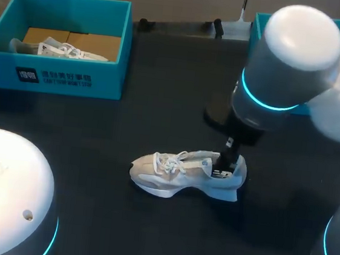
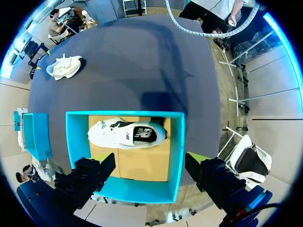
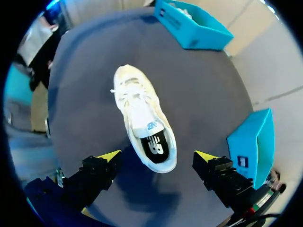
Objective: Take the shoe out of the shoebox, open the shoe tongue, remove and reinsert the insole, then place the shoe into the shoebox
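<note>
Right tool (image 3: 157, 156) hangs open, spread wide, over the heel of the white shoe (image 1: 177, 172), which lies on the dark worktop (image 1: 162, 90) at lower centre of the head view; left tool (image 2: 149, 158) (open too) hangs above a blue shoebox (image 2: 177, 142) holding another shoe (image 2: 125, 135).

The right arm (image 1: 298, 62) is built of fat rounded segments: a glossy white cap over a grey sleeve, ringed by a glowing cyan band (image 1: 262, 102), then a slimmer black wrist. The left arm (image 1: 5, 189) shows a white dome with a faint embossed mark, possibly a logo, a small dark hole, and the same cyan glow at its edge. The left tool (image 2: 149, 163) and right tool (image 3: 157, 158) each carry blocky black fingers (image 2: 87, 177) with yellow tips, on dark blue mounts.
</note>
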You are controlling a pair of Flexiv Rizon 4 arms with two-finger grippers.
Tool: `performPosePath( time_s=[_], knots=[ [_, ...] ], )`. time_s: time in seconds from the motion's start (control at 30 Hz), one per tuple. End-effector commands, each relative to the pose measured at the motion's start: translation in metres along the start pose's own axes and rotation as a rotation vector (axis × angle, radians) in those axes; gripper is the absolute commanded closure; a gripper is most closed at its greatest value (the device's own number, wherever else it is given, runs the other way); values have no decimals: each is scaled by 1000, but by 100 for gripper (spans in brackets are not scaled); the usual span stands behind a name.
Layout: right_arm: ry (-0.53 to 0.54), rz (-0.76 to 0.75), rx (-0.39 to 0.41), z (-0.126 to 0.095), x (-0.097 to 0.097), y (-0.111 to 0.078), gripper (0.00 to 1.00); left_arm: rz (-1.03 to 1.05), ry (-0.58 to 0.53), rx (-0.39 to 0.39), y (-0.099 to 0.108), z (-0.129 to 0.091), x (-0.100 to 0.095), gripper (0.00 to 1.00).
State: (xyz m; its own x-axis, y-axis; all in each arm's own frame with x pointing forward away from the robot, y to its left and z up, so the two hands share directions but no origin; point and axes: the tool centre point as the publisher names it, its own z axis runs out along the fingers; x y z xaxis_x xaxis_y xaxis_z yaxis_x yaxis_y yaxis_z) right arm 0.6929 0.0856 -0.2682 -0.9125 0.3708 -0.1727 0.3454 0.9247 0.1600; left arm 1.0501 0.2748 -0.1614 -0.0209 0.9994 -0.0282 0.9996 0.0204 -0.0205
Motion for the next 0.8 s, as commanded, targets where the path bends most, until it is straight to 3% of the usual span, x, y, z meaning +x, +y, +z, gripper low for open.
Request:
performPosePath(
  time_s=[0.03, 0.17, 0.2, 0.8],
  knots=[
    [77, -504, -160, -1, -2, -7, 0, 1, 2, 2, 1, 0, 1, 0],
    [129, -613, -144, -5, 5, -9, 0, 1, 2, 2, 1, 0, 1, 0],
    [104, -592, -67, -5, 4, -9, 0, 1, 2, 2, 1, 0, 1, 0],
    [104, -592, -67, -5, 4, -9, 0, 1, 2, 2, 1, 0, 1, 0]
  ],
)
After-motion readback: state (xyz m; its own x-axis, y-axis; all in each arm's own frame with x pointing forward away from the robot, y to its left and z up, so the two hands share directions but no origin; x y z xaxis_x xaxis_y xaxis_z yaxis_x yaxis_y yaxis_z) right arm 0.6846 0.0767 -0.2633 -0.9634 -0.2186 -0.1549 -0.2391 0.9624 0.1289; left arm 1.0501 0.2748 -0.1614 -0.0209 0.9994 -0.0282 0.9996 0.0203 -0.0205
